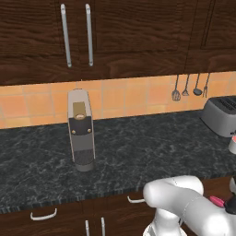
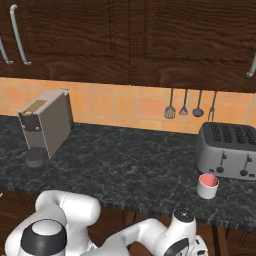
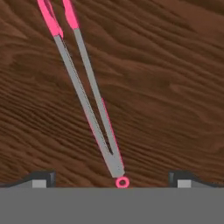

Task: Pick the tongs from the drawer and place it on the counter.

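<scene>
My fingers (image 3: 41,178) stand wide and empty over the wood drawer floor (image 3: 166,87), tongs (image 3: 85,94) lying flat between them, hinge ring nearest me, long axis running up and slightly left, bare floor either side, so closing should straddle the hinge end.

One tongs (image 3: 89,107), one coffee machine (image 1: 81,130), one toaster (image 2: 227,150), one cup (image 2: 207,186), four hanging utensils (image 2: 191,105).
</scene>
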You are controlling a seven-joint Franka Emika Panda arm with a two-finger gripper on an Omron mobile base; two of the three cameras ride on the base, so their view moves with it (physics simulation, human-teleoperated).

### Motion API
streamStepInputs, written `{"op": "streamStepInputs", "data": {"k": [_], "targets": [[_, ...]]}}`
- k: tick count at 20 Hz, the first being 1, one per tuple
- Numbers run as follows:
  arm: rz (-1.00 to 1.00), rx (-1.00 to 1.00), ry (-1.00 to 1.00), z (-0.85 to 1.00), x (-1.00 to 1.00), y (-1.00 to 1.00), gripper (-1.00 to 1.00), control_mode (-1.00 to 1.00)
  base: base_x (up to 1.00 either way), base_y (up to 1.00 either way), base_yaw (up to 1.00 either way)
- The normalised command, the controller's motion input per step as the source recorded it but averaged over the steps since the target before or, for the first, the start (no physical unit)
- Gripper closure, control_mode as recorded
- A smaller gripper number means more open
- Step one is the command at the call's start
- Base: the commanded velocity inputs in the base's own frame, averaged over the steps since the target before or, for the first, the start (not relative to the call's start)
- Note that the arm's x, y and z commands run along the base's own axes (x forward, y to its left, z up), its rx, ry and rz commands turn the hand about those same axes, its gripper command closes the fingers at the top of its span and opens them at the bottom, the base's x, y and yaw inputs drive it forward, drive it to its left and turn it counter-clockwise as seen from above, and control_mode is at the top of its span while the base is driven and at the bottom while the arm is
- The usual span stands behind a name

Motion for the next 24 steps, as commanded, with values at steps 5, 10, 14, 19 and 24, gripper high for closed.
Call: {"op": "streamStepInputs", "data": {"k": [5, 10, 14, 19, 24], "targets": [[0.00, 0.04, 0.01, -0.36, 0.00, 0.06, -1.00, -1.00, 0.00, 0.00, 0.00], [0.00, 0.01, 0.00, -0.35, 0.00, 0.09, -1.00, -1.00, 0.00, 0.00, 0.00], [0.00, 0.00, 0.00, -0.29, 0.00, 0.00, -1.00, -1.00, 0.00, 0.00, 0.00], [0.00, 0.00, 0.00, -0.37, 0.00, 0.00, -1.00, -1.00, 0.00, 0.00, 0.00], [0.00, 0.00, 0.00, -0.27, 0.00, 0.00, -1.00, -1.00, 0.00, 0.00, 0.00]]}}
